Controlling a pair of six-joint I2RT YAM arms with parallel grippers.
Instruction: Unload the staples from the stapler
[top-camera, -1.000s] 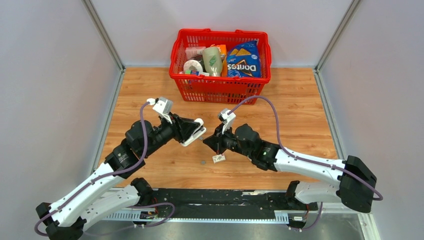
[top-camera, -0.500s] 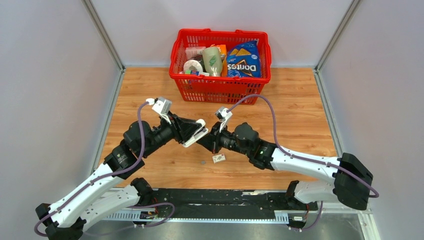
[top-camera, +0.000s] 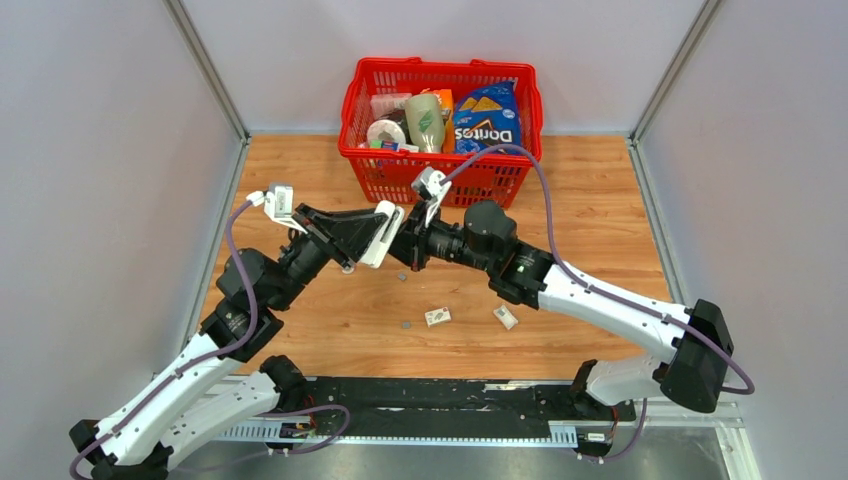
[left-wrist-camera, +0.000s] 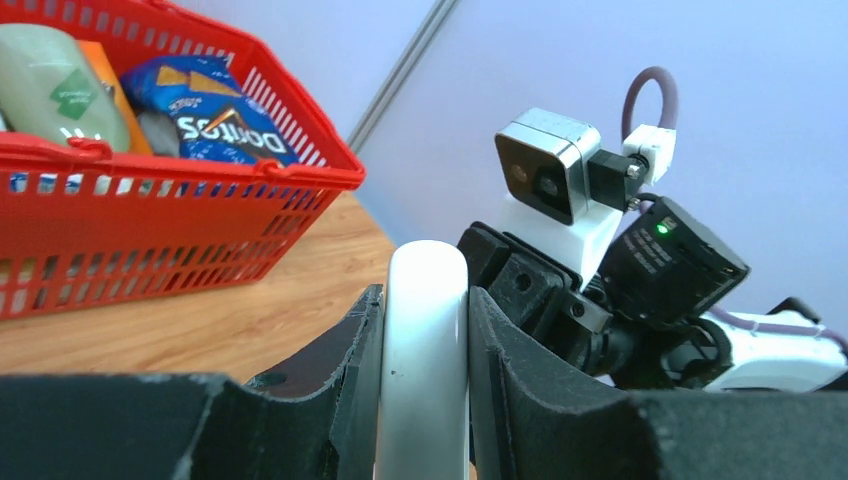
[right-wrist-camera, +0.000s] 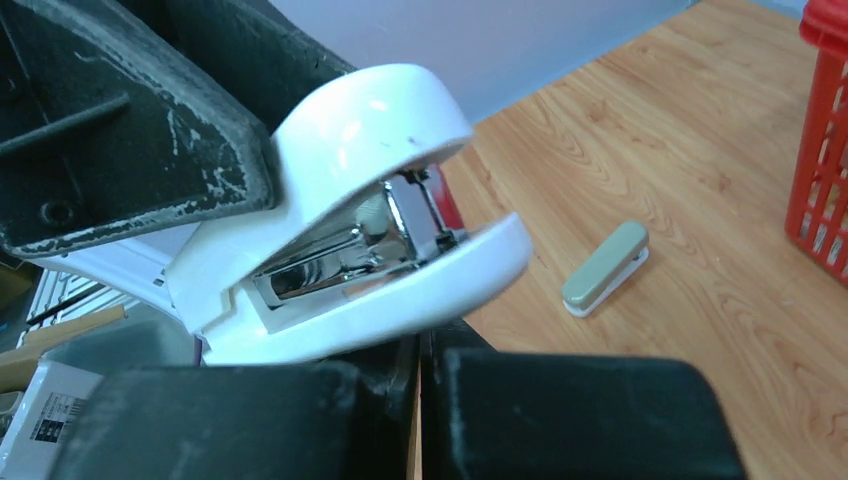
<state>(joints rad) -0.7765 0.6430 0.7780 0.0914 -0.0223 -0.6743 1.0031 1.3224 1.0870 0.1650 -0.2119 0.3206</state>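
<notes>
Wooden table (top-camera: 600, 250) holds a red basket (top-camera: 440, 185) at its far edge. Before it, you see the left gripper (top-camera: 372, 232) clamping the white stapler (right-wrist-camera: 370, 130) in mid-air; the right gripper (right-wrist-camera: 420, 350), closed and empty, sits just beneath its gaping mouth.

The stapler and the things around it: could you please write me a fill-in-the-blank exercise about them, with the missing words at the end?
The left gripper is shut on the stapler, whose colour is ____.
In the right wrist view the stapler's mouth stands ____, with metal showing inside.
The Doritos bag lies in the ____ basket.
The right gripper is ____, with nothing in it.
Missing words: white; open; red; shut.
</notes>
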